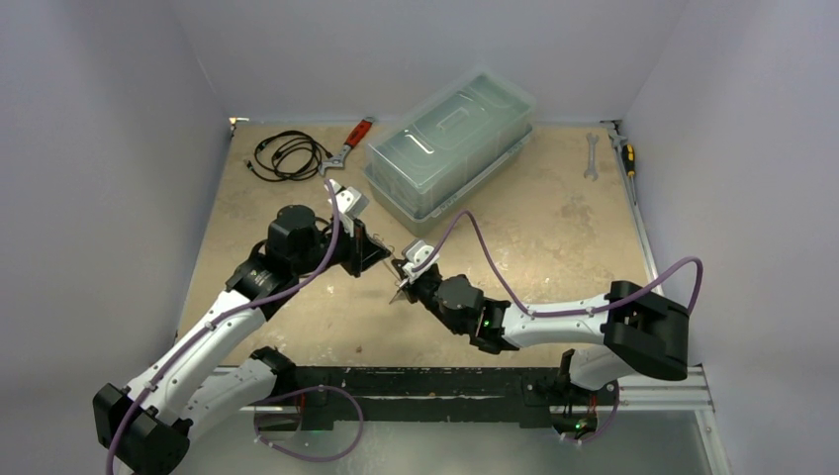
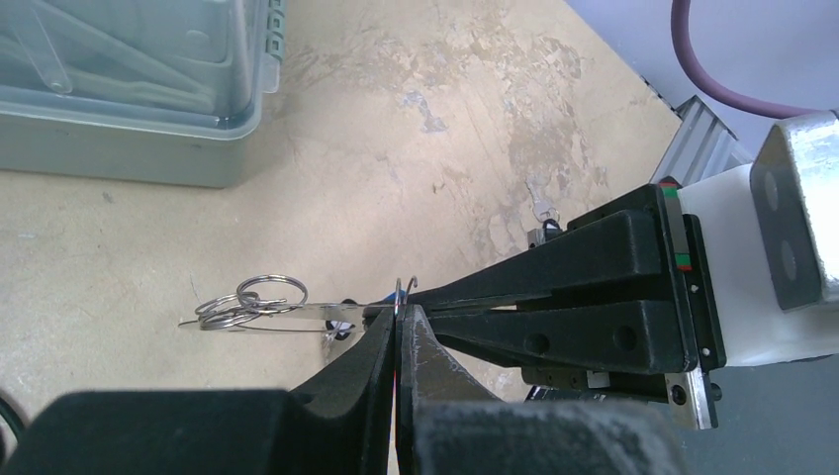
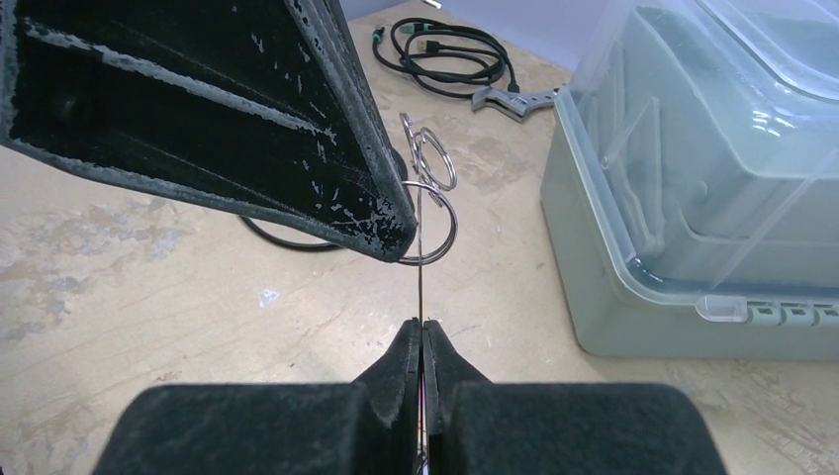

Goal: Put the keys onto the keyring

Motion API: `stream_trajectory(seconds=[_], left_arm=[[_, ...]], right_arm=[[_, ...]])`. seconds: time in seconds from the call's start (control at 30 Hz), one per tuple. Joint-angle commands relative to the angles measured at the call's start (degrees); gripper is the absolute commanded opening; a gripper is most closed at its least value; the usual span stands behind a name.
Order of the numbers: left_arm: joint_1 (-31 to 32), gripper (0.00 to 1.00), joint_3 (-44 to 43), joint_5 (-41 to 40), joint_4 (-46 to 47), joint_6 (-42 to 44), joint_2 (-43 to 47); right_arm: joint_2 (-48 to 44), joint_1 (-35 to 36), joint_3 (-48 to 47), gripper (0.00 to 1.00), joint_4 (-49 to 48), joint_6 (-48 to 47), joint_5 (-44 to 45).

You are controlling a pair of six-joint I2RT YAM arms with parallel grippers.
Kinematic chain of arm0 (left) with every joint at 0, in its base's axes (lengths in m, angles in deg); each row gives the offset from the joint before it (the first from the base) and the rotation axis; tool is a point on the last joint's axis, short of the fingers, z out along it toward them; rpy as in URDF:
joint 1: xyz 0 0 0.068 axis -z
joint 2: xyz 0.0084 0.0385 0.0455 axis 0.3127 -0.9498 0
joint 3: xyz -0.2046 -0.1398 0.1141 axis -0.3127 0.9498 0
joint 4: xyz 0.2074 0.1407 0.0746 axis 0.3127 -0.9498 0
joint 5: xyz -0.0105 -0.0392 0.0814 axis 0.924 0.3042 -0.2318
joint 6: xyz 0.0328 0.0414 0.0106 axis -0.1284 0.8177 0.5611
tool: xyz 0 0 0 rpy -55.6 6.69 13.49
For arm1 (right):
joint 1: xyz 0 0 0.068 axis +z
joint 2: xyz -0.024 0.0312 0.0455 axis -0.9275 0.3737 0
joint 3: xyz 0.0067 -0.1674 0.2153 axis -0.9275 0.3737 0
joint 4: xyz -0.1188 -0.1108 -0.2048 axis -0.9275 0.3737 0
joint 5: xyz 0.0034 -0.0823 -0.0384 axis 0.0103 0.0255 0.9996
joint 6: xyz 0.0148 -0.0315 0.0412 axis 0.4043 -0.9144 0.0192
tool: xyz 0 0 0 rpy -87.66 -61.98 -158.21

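My two grippers meet tip to tip above the middle of the table. My right gripper (image 1: 404, 277) (image 3: 422, 327) is shut on the keyring (image 3: 420, 282), a thin silver wire seen edge-on. The wire runs out to a bunch of small silver rings (image 2: 247, 300) (image 3: 431, 158). My left gripper (image 1: 388, 259) (image 2: 401, 312) is shut on one small silver ring (image 3: 442, 230) that the wire crosses. A flat silver key blade (image 2: 331, 315) lies along the wire, with a bit of blue at its root.
A clear lidded plastic box (image 1: 450, 139) stands at the back centre. A coiled black cable (image 1: 287, 155) and a red-handled wrench (image 1: 348, 142) lie at the back left. A spanner (image 1: 592, 155) and a screwdriver (image 1: 625, 156) lie at the back right.
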Motion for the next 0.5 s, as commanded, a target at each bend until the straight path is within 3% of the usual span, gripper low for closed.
stream_trajectory(seconds=[0.0,0.17,0.47], left_arm=[[-0.25,0.00,-0.50,-0.79,3.54,-1.48,1.33],[-0.30,0.00,-2.01,-1.43,1.22,-0.18,0.84],[-0.25,0.00,-2.58,-2.50,-0.59,2.95,-0.43]], right_arm=[[-1.42,0.17,-2.09,0.04,-1.09,0.79,2.01],[-2.46,0.17,-1.98,0.29,0.08,1.46,2.00],[-8.27,0.17,-1.51,0.42,5.46,4.23,0.32]])
